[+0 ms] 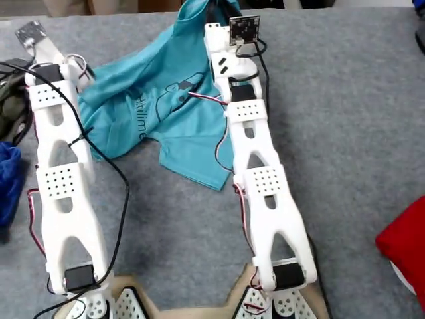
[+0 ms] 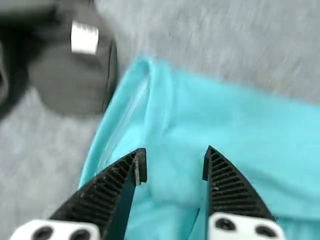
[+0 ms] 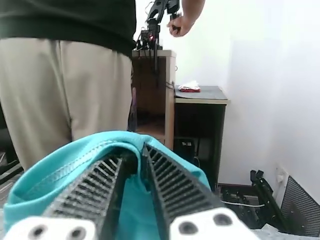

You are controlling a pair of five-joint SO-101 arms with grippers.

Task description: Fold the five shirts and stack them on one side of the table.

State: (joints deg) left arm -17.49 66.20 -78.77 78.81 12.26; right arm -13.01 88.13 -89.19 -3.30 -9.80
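Grey table (image 1: 345, 100) with the teal shirt (image 1: 166, 113) bunched near its far edge: my right gripper (image 3: 134, 154) pinches a raised fold, my left gripper (image 2: 175, 160) gapes over the hem (image 2: 150, 90); that thin pinch may slip, dropping the cloth.

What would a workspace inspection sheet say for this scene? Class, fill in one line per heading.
Surface: grey cloth table cover.
Job's things: teal shirt crumpled mid-table; red cloth at one edge and blue cloth at the opposite edge, possibly shirts.
Clutter: dark fabric item at the left edge.
Grippers: left gripper open over the teal shirt; right gripper shut on a raised fold of it.
Cables: black cable beside the left arm; red and white wires along the right arm.
Surroundings: wooden cabinet, white wall.
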